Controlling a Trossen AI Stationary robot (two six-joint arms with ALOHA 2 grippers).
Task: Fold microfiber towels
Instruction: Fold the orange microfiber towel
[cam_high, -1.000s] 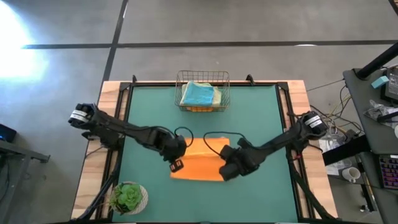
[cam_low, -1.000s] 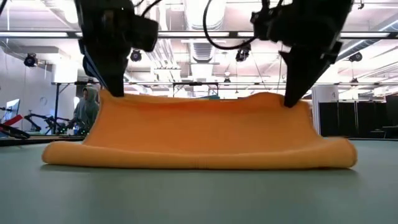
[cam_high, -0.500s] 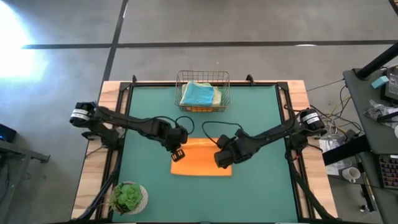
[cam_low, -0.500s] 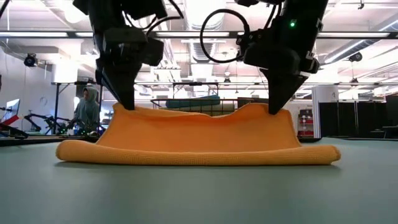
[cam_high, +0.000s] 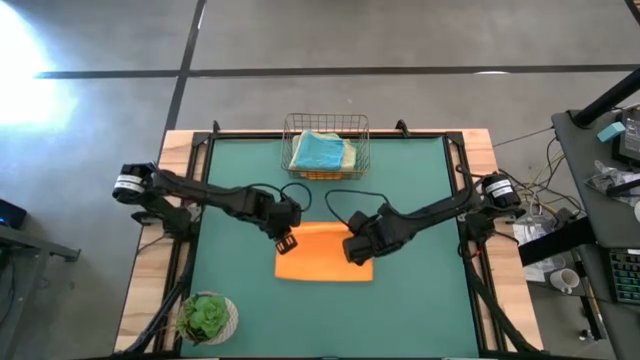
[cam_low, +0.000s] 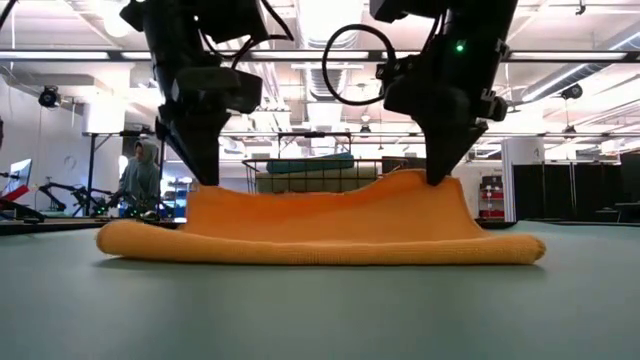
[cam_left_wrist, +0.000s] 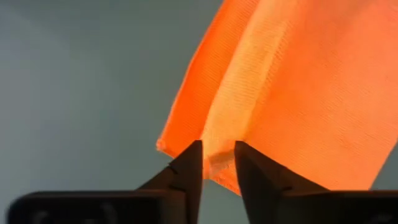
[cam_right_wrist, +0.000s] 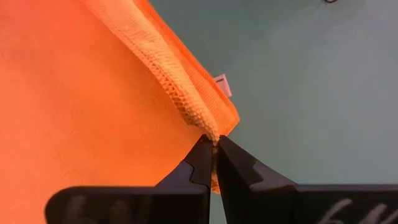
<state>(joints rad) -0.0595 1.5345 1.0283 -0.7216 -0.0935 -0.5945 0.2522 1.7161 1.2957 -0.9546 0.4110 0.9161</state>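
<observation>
Arms angled inward; end effectors (cam_high: 284, 244) (cam_high: 352, 252) on orange towel (cam_high: 320, 263).

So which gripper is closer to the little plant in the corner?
Left. The left gripper is just up-right of the plant; the right gripper is farther across the orange towel.

We see an orange microfiber towel (cam_high: 322, 255) lying folded on the middle of the tabletop (cam_high: 420, 190), its doubled edge toward the near side, its upper layer's far corners lifted a little. More towels (cam_high: 322, 153) sit piled in the wire basket (cam_high: 362, 128) at the far edge: teal on top, a paler one beneath, perhaps orange underneath.
</observation>
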